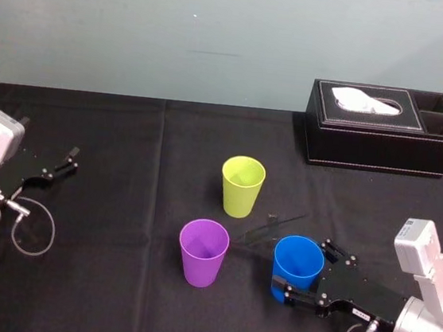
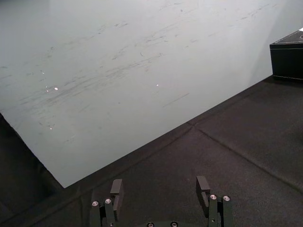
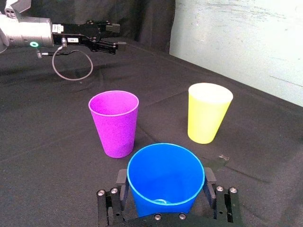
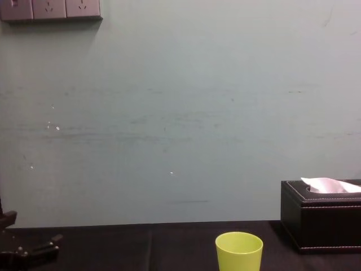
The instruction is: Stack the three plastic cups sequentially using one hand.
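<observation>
Clearly my right gripper [image 1: 306, 266] stood released astride the upright blue cup [image 1: 297, 259] at near right, the purple cup [image 1: 202, 253] just to its left, the yellow-green cup [image 1: 241, 186] farther back, my left gripper [image 1: 70, 158] parked open at far left.

surface: black-clothed table [image 1: 130, 123] | on it: yellow-green cup [image 1: 241, 186], purple cup [image 1: 202, 252], blue cup [image 1: 297, 264], black tissue box [image 1: 380, 140]

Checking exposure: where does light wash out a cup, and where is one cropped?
Right wrist view: yellow-green cup glares near-white at its mouth; blue cup at the right gripper is evenly lit; left gripper idle behind. Chest view: lower edge crops the yellow-green cup.
</observation>
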`<state>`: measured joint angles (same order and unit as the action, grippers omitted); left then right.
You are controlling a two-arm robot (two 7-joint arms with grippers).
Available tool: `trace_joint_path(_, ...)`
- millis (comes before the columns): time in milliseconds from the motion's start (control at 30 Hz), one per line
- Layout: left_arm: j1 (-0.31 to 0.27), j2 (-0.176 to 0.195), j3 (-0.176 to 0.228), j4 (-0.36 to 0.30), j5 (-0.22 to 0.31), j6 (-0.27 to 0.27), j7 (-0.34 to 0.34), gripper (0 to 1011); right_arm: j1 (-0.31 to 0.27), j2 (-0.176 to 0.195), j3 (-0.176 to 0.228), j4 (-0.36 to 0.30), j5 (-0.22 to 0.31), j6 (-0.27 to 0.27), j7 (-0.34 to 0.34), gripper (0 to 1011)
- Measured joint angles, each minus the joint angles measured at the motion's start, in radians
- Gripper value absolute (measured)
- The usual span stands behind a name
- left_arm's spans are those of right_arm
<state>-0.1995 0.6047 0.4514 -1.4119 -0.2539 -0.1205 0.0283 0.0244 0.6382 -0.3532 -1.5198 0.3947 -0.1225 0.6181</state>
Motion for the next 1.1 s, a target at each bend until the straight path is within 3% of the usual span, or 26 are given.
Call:
trace_joint_path(200, 0.000, 0.000, 0.000, 0.000, 0.000, 0.000, 0.000, 1011, -0.001, 0.001, 0.001, 0.000, 0.000, 0.000, 0.000, 824)
trace_joint_path(367, 0.000, 0.000, 0.000, 0.000, 0.000, 0.000, 0.000, 1012, -0.001, 0.001, 0.001, 0.000, 0.000, 0.000, 0.000, 760)
trace_joint_path(1100, 0.000, 0.000, 0.000, 0.000, 0.000, 0.000, 0.000, 1011, -0.003, 0.002, 0.003, -0.002, 0.001, -0.001, -0.002, 732)
